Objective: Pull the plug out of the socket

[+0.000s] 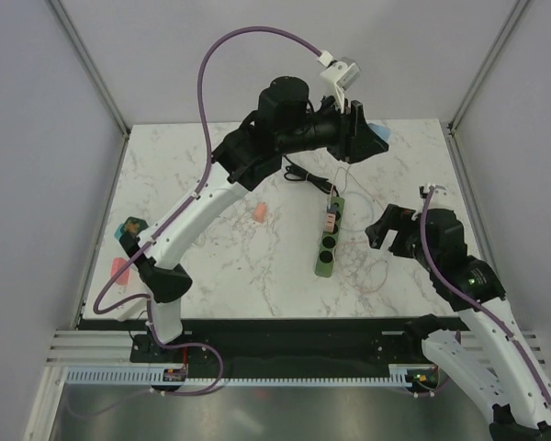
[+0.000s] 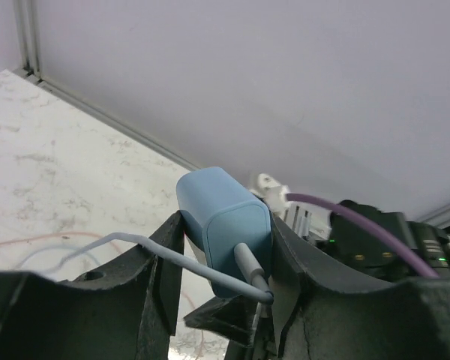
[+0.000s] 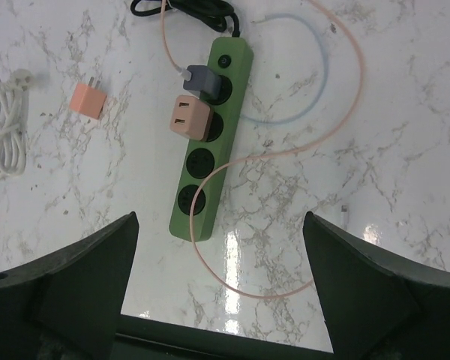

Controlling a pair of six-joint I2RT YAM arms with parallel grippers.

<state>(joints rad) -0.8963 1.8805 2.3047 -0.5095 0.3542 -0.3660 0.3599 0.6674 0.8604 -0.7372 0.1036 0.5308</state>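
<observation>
Left gripper (image 1: pixel 360 129), top view: raised above the far end of your green power strip (image 1: pixel 327 241) | left wrist: its jaws clamp the blue plug (image 2: pixel 223 217), clear of the strip | right wrist: your right gripper (image 3: pixel 219 232) gapes wide, empty, over the strip.

Marble counter (image 1: pixel 257 276); loose orange adapter (image 3: pixel 88 100) lies flat on it; coiled white cable (image 3: pixel 6 127) apart from adapter.
</observation>
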